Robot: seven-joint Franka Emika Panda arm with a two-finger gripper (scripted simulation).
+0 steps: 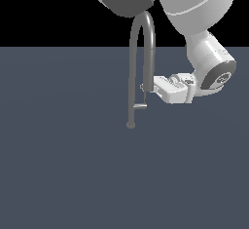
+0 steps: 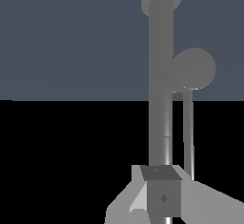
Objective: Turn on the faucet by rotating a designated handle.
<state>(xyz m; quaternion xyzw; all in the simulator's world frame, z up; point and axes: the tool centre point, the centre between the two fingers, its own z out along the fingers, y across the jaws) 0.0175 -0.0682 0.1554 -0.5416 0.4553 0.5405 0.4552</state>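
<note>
Gripper fingers at tip of handle's thin lever, behind faucet spout end, grip state indeterminable; handle jutted from stem above round base.

Looking like no real room: showing only a flat, featureless slate-blue floor running out to a pure black backdrop, with a lone grey faucet standing on it. Bearing every mark of a bare simulated scene.
</note>
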